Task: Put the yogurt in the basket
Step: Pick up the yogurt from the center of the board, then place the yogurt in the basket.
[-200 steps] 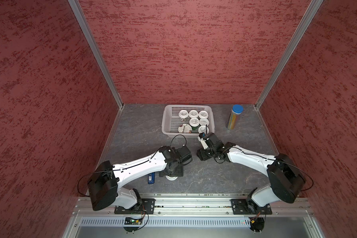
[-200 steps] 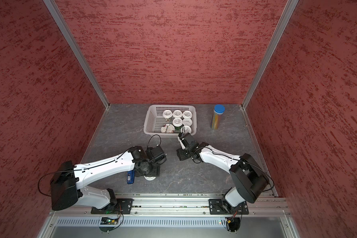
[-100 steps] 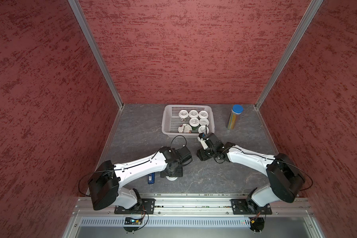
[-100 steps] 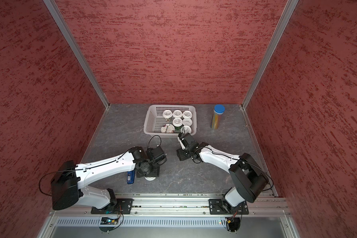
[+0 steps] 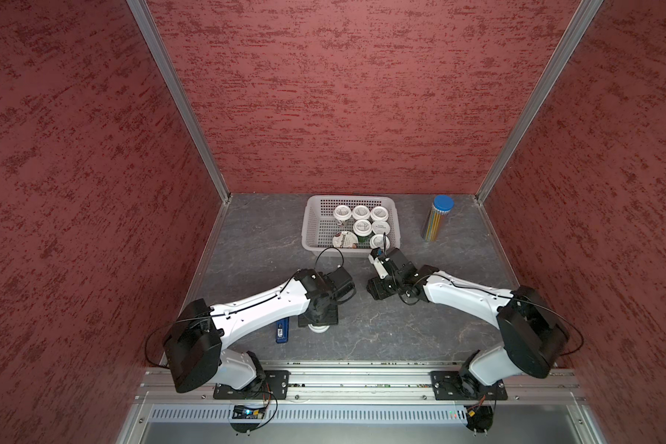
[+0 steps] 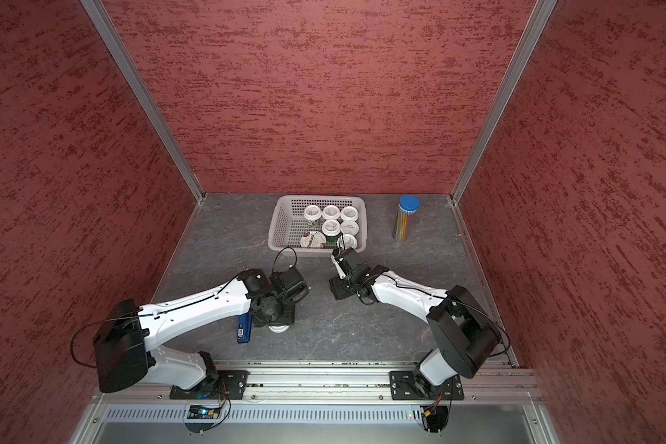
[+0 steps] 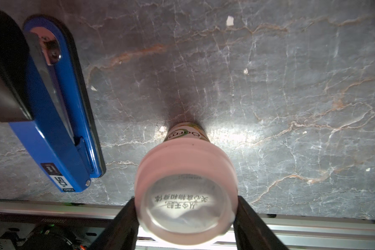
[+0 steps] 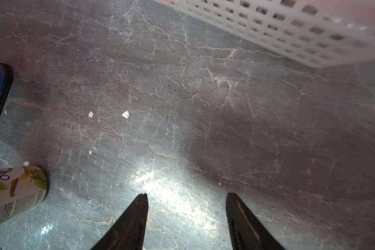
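Gripping last yogurt cup (image 7: 185,164) on bench (image 7: 290,86): left end effector (image 7: 185,200) closing on it. Right end effector (image 8: 186,194) open, empty. Seven cups (image 5: 362,226) already in basket (image 5: 311,223); lift and carry remain.

white arm shells (image 5: 262,307), black joints (image 5: 193,346), tapered black fingers (image 8: 128,227).

In a top view the basket (image 5: 309,223) sits on the table (image 5: 254,238) at the centre of the frame. Seven yogurt cups (image 5: 362,226) stand inside it, crowded towards its right side. The pencil tube (image 5: 435,225) stands apart to its right. Lower down, slightly left of centre, the eighth cup (image 5: 318,328) stands on the table, with the stapler (image 5: 282,331) lying just left of it.
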You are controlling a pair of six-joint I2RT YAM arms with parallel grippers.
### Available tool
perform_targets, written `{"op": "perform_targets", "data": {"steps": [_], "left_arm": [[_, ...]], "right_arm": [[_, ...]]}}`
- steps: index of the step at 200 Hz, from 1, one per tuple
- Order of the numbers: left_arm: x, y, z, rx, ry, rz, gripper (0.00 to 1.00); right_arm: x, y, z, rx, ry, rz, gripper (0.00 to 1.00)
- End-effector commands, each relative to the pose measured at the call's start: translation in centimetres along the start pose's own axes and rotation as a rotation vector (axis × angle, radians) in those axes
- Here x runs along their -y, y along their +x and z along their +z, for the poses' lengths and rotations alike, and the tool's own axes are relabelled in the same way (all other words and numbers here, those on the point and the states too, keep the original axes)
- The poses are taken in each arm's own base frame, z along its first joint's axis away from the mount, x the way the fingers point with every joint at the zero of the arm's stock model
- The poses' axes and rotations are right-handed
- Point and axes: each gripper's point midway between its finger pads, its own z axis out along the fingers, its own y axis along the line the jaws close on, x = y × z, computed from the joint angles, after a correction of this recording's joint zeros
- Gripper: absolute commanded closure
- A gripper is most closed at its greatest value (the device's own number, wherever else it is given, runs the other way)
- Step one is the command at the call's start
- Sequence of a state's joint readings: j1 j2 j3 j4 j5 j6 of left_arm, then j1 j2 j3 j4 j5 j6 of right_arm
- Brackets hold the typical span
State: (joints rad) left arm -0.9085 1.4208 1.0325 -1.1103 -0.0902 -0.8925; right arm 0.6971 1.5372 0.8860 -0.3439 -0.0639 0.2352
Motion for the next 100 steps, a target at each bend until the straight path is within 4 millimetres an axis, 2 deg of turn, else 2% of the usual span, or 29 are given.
{"op": "perform_targets", "data": {"steps": [1, 27, 65, 79, 83, 100], "left_arm": [[0.3, -2.6, -2.2, 0.065, 0.041, 0.01, 0.34], [0.0, -6.1, -4.4, 0.124, 0.058, 0.016, 0.35], [-0.1, -12.8, -7.5, 0.227, 0.086, 0.003, 0.35], [0.5, -15.5, -8.1, 0.255, 0.102, 0.007, 0.35], [0.6, -16.2, -8.2, 0.263, 0.102, 0.004, 0.35], [1.2, -19.7, -8.3, 0.288, 0.106, 0.001, 0.36]], "right_arm": [[-0.1, -0.4, 0.0, 0.028, 0.004, -0.01, 0.37], [-0.1, -0.6, -0.3, 0.039, 0.005, -0.01, 0.37], [-0.3, -0.7, -1.4, 0.067, -0.004, -0.024, 0.37], [-0.2, -0.5, -1.5, 0.066, 0.0, -0.031, 0.37], [-0.4, -1.0, -2.4, 0.094, -0.006, -0.036, 0.37], [-0.5, -1.0, -2.9, 0.104, -0.004, -0.052, 0.37]]}}
